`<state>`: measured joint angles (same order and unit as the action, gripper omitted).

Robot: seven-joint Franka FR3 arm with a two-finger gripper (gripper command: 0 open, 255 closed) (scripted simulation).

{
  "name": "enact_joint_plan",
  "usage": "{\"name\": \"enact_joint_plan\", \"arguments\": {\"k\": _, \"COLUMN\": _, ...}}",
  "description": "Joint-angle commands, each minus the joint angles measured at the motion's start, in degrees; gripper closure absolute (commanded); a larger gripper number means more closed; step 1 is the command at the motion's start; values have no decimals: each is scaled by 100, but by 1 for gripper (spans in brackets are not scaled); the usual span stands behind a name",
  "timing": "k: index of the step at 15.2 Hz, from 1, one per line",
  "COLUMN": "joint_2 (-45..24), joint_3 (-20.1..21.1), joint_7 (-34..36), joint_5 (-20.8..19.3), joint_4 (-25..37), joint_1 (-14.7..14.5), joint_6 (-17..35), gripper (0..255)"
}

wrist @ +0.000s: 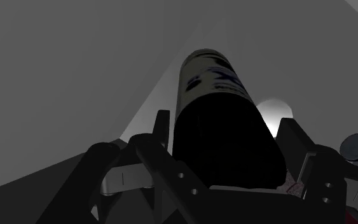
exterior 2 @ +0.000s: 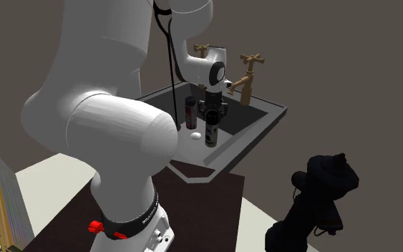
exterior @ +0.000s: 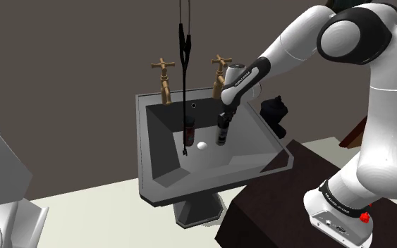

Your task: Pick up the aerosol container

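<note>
Aerosol can (exterior: pixel 221 132) stands upright in the basin of a dark grey sink (exterior: pixel 154 141), on the side towards the shoulder view's right, below the brass tap (exterior: pixel 222 70) there. The jaws have it between them but are open. In the wrist view one finger (wrist: pixel 161 137) sits right against the can's side, while pale background shows in a gap between the can and the other finger, so I judge that it is bracketed rather than held.

The reach and the lining-up look done. What is left is to close on the can and lift it. The can's foot appears to rest on the basin floor, so no lifting shows yet.

A second dark can (exterior: pixel 188 129) stands close by in the same basin, towards the shoulder view's left, with a small white round thing (exterior: pixel 202 146) on the basin floor between the two. A thin black cord (exterior: pixel 183 70) hangs from above down in front of that second can. It looks like the likeliest thing to brush against if the lift drifts that way. Another brass tap (exterior: pixel 164 74) sits at the back rim. A black lumpy object (exterior: pixel 276 113), which I cannot identify, sits just beside the sink's outer edge, near the arm (exterior: pixel 295 42). A straight lift upward seems free.
</note>
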<state>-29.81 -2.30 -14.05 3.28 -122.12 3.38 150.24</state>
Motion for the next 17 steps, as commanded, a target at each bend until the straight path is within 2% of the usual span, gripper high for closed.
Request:
{"name": "enact_joint_plan", "arguments": {"k": 1, "joint_2": 57, "joint_3": -4, "joint_7": 3, "joint_5": -5, "joint_4": -20, "joint_1": -3, "joint_6": -54, "gripper": 255}}
{"name": "enact_joint_plan", "arguments": {"k": 17, "joint_2": 993, "joint_3": -64, "joint_7": 69, "joint_5": -92, "joint_4": -106, "joint_1": -46, "joint_6": -904, "gripper": 255}}
